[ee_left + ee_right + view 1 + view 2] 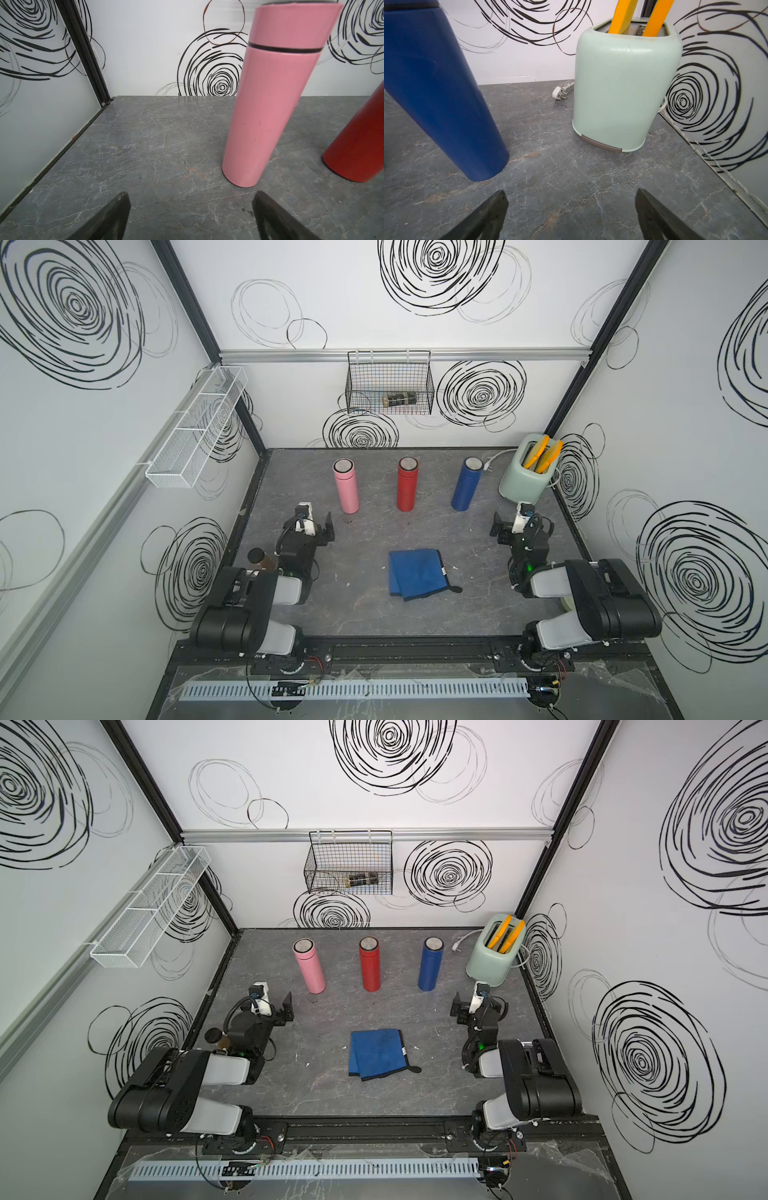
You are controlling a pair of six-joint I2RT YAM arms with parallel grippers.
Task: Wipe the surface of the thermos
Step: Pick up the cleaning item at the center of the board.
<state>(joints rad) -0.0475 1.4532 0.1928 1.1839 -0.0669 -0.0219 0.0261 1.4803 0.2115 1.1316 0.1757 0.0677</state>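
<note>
At worktop 12 o'clock: pink thermos, red thermos, blue thermos, three total. One cloth, top views only. Left end effector, right end effector wide, empty.

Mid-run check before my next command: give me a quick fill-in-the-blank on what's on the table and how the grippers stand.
1. The red thermos stands between the pink thermos and the ____ one.
2. The folded blue cloth lies on the table, held by ____ gripper.
3. The left gripper and right gripper both have their jaws ____.
4. The mint-green ____ holds two orange pieces.
Missing words: blue; neither; open; toaster.
</note>
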